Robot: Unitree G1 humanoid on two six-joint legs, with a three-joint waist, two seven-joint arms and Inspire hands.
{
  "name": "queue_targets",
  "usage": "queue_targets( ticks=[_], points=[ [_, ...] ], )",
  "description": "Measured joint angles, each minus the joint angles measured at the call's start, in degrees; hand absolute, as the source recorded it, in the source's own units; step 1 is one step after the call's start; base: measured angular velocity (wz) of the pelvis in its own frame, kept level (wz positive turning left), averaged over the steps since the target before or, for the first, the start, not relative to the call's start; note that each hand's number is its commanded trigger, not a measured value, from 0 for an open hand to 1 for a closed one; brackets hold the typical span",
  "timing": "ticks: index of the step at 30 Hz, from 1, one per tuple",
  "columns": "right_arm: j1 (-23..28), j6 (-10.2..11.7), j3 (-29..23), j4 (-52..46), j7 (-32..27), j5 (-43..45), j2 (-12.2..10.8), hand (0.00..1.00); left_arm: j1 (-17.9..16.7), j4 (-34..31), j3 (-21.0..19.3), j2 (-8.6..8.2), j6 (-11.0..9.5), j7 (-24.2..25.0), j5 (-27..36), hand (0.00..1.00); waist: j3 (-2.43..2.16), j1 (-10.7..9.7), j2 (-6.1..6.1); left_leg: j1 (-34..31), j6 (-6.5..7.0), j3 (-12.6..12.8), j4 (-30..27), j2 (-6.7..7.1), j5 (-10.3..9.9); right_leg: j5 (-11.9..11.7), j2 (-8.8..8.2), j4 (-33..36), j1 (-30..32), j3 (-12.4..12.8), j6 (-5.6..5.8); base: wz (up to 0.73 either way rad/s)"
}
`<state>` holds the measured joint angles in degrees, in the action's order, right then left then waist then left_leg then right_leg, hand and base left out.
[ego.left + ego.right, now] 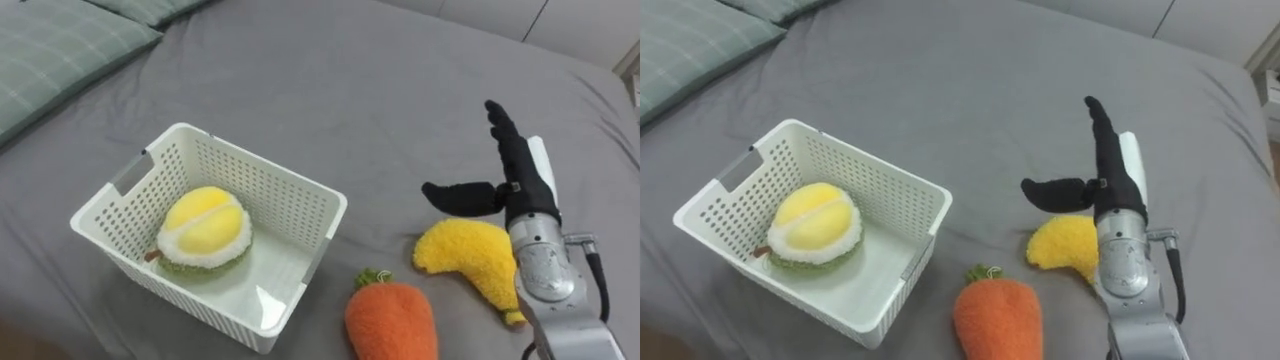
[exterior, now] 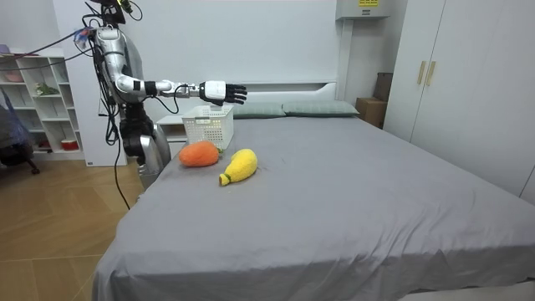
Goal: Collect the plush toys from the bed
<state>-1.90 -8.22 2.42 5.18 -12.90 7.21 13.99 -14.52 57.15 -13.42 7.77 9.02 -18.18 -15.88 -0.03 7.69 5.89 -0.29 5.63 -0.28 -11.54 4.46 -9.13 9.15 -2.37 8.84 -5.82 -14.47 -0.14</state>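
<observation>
On grey bed (image 2: 351, 192) (wardrobe (image 2: 456, 75) nearby), white basket (image 1: 290, 197).

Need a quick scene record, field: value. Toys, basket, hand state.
basket: white basket, upright on the grey bed
in basket: durian toy
loose on bed: carrot toy, yellow toy, both on the basket's right
right hand: right hand open, raised above the yellow toy, holding nothing
toys left to collect: two

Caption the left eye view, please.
Open right hand hovers near yellow plush banana; yellow-green plush durian in white plastic basket.
</observation>
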Motion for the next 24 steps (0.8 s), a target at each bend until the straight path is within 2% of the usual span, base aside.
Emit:
queue_targets(
  ticks=[5,8,14,16,17,18,19,24],
  points=[
    [0.00,0.08,-0.06,2.61,-0.30,-0.60,0.14,0.00,-0.21,0.08,-0.15,0.11,0.35,0.23,-0.13,0.00,0.02,-0.10,0.43,0.13,0.06,0.03,-0.01,0.04,-0.02,-0.05,-0.05,0.03,-0.02,0.06,0.09,0.00],
    [-0.01,0.08,-1.64,6.33,-0.57,-0.39,0.57,0.00,-0.68,-0.44,-1.13,0.10,0.43,0.89,-0.62,0.00,-0.12,-0.04,1.02,-0.20,0.12,-0.11,-0.18,0.06,-0.07,-0.06,-0.05,-0.01,0.13,-0.12,0.12,0.04],
    [-0.02,0.05,-1.62,13.03,-0.91,-0.65,3.86,0.00,-1.78,-0.54,-1.09,0.66,0.53,1.31,-0.62,0.00,-0.22,0.15,1.71,-1.03,0.18,-0.21,-0.29,0.12,-0.11,-0.11,-0.06,0.10,0.92,-0.04,0.18,0.00],
    [-0.06,-0.02,-1.60,15.29,-0.91,-1.12,4.79,0.00,-1.82,-0.82,-1.01,1.06,0.58,1.31,-0.62,0.00,-0.05,0.37,1.94,-1.04,0.18,-0.21,-0.25,0.11,-0.11,-0.11,-0.06,0.10,0.93,-0.04,0.18,0.00],
    [-0.20,-0.07,-1.60,16.58,-0.92,-1.42,4.95,0.00,-1.89,-1.09,-0.98,1.42,0.59,1.31,-0.59,0.00,0.25,0.53,1.96,-1.16,0.17,-0.31,-0.27,0.10,-0.11,-0.11,-0.02,0.09,0.99,-0.03,0.18,0.00],
    [-0.27,-0.14,-1.60,17.06,-0.92,-1.41,4.95,0.00,-1.89,-1.24,-0.98,1.63,0.62,1.31,-0.58,0.00,0.33,0.50,2.06,-1.32,0.17,-0.35,-0.28,0.10,-0.11,-0.11,-0.02,0.10,1.15,-0.06,0.18,0.03],
    [-0.35,-0.16,-1.59,17.86,-0.98,-1.36,4.95,0.00,-1.96,-2.30,-0.97,2.05,0.79,1.31,-0.57,0.00,0.18,0.48,2.48,-2.29,0.17,-0.46,-0.49,0.10,-0.11,-0.11,-0.02,0.23,2.04,-0.13,0.18,0.07],
    [-6.30,-0.37,-1.28,27.91,-2.68,-2.09,6.02,0.00,0.07,-3.31,-0.72,3.52,0.75,1.35,0.76,0.00,0.19,0.48,3.05,-6.48,0.35,-1.11,-2.33,0.23,-0.06,-0.25,0.00,1.14,5.38,-1.49,0.27,0.10]
  ],
)
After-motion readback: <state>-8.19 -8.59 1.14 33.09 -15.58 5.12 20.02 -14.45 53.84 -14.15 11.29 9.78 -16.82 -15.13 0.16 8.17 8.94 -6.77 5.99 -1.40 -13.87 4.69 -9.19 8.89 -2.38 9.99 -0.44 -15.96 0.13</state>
